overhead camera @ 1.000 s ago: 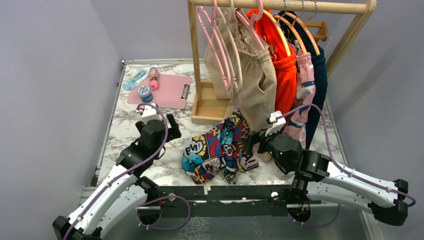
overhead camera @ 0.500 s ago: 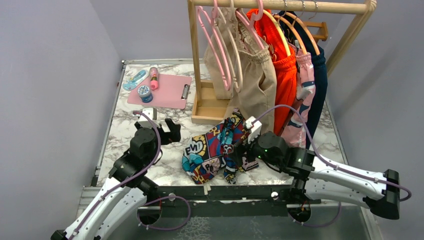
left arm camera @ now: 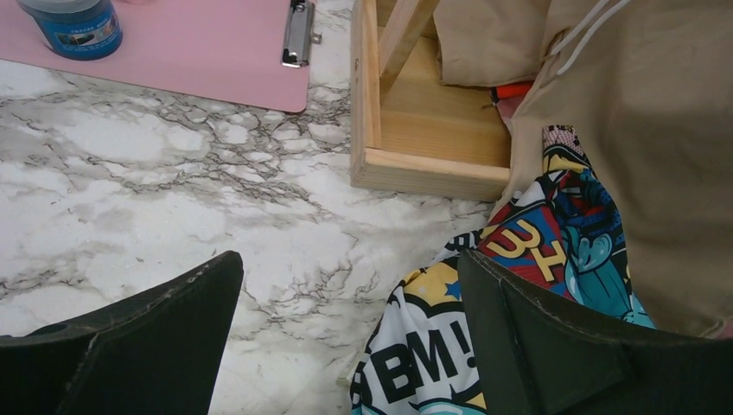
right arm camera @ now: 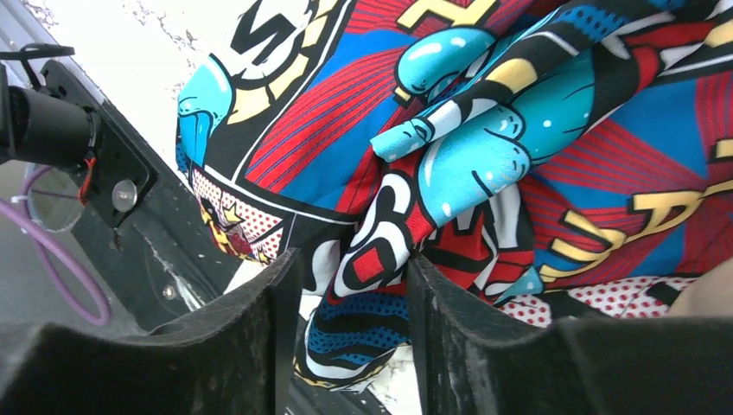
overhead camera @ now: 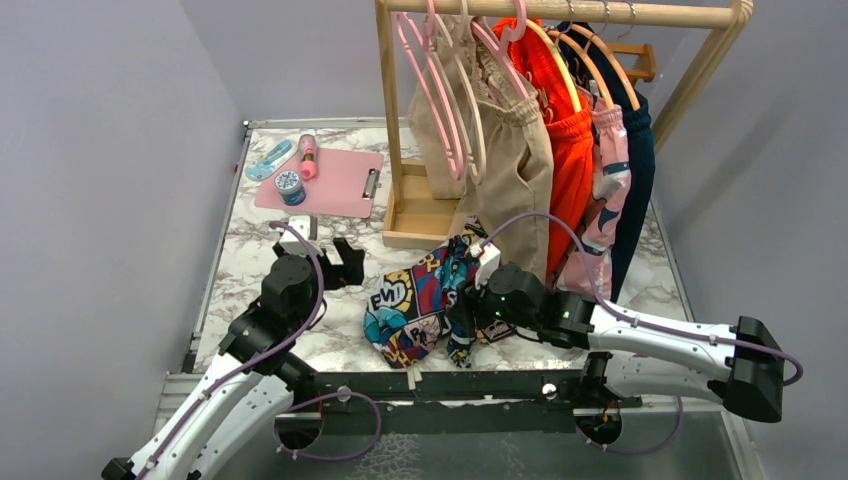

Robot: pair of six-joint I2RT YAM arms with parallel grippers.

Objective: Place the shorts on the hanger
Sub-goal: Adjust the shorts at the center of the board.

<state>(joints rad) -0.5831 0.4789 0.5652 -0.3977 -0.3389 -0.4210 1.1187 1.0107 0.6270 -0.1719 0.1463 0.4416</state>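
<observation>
The comic-print shorts (overhead camera: 420, 300) lie crumpled near the table's front edge, just in front of the rack. My right gripper (overhead camera: 465, 310) is down on their right side. In the right wrist view its jaws (right arm camera: 353, 259) stand half closed around a raised fold of the shorts (right arm camera: 484, 138), with a slit of marble still showing beside the left finger. My left gripper (overhead camera: 322, 248) hovers wide open to the left of the shorts (left arm camera: 432, 363), holding nothing. A slim cream tip (overhead camera: 410, 378) pokes out from under the shorts; it may be the hanger, otherwise hidden.
A wooden rack with a box base (overhead camera: 415, 215) stands behind, carrying pink hangers (overhead camera: 430, 90), beige shorts (overhead camera: 510, 170), an orange garment (overhead camera: 570, 150) and darker clothes. A pink clipboard (overhead camera: 330, 180) and blue jar (overhead camera: 289, 186) sit back left. A black rail (overhead camera: 480, 385) runs along the front.
My right arm reached left onto the shorts and its jaws narrowed around a fold. My left arm drew back slightly and stayed open.
</observation>
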